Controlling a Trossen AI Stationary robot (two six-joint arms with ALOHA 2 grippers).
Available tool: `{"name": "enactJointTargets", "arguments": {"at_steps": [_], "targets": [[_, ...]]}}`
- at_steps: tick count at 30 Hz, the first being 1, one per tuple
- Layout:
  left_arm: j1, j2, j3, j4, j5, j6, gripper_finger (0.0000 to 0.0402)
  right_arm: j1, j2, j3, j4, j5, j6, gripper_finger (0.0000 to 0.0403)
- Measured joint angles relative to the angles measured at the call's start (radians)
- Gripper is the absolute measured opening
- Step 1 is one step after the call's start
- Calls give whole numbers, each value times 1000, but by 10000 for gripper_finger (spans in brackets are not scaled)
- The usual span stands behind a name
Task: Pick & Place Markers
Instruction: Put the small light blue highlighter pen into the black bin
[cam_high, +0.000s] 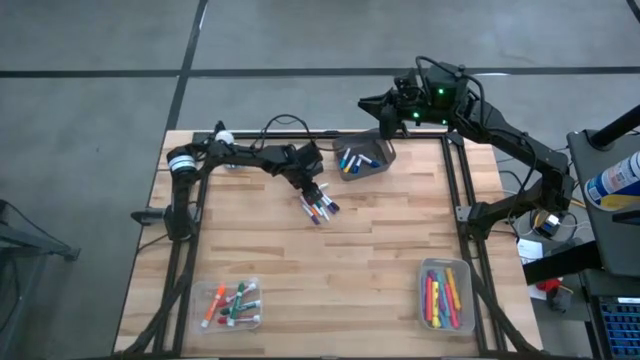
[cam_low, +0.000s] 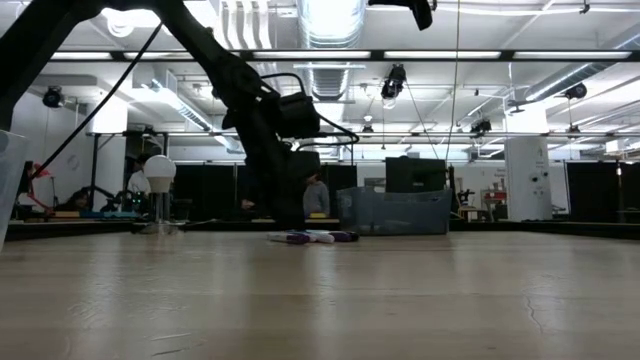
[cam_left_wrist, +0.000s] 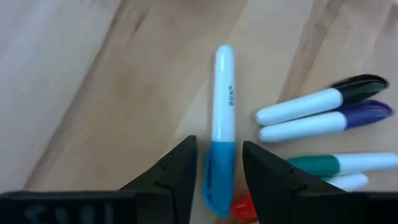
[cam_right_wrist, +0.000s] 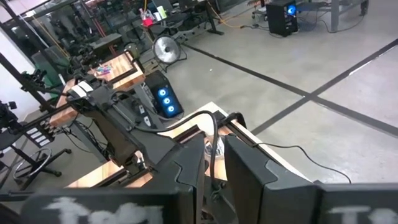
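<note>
Blue-capped marker (cam_left_wrist: 219, 137) lies on the bench (cam_high: 380, 250) at centre frame in the high view, between the left gripper (cam_left_wrist: 217, 168) jaws, which stand apart astride its cap, not yet clamped. Other markers (cam_left_wrist: 317, 112) lie just beside. Best to lower squarely, close on this one only. Right gripper (cam_right_wrist: 214, 168) waits upper right over the bin (cam_high: 365, 158), jaws nearly together, empty.
</note>
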Motion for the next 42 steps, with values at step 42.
{"name": "enactJointTargets", "arguments": {"at_steps": [42], "targets": [[25, -200, 280, 155, 37, -10, 18, 0, 2, 0, 6, 10, -11, 57]]}}
